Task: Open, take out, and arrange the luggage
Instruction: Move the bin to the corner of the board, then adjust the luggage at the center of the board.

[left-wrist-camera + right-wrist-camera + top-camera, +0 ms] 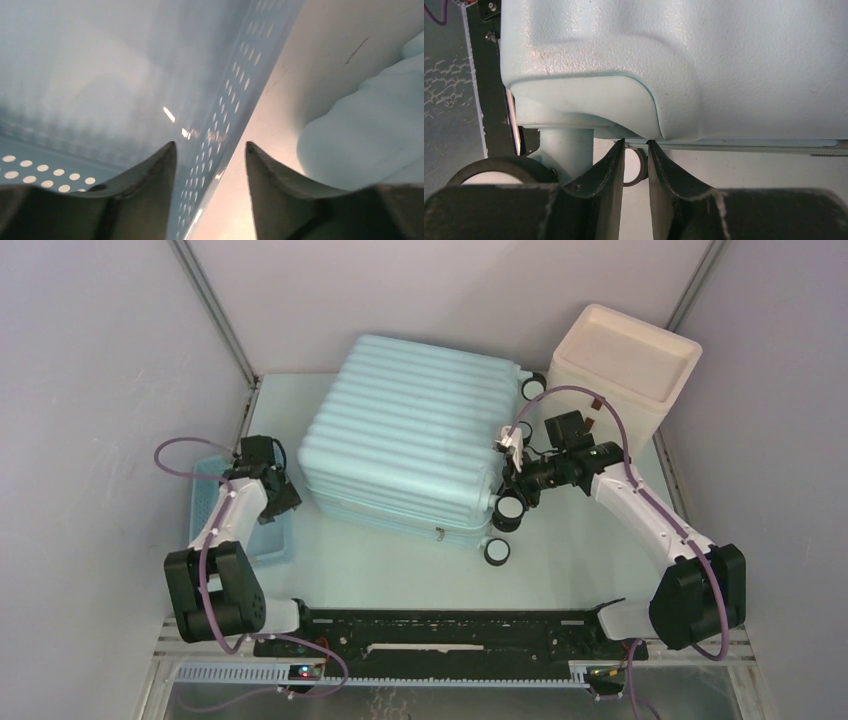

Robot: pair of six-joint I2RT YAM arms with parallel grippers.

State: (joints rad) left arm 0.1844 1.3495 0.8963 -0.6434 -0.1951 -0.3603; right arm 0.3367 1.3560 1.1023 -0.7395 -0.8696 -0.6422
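Two robot arms flank the luggage, a pale mint hard-shell case lying flat and closed in the middle of the table, its wheels pointing right. At that wheel end the right gripper noses up to the zip seam under a rounded corner. Its jaws stand narrow, with only a slim gap between them, and whether they pinch a zip pull cannot be told. On the left, the left gripper hangs over the rim of a blue basket, jaws about half apart and holding nothing, with the case's near-left corner just beside it. A cream box stands at the far right.

The ribbed shell looks stiff and smooth and is far too broad for either pair of jaws, so it would likely slip under a plain squeeze. It also looks bulky enough to drag rather than lift. The likeliest holds are small ones: a zip pull along the seam, the lip of the lid once the zip runs free, or a wheel stem for steadying the case.
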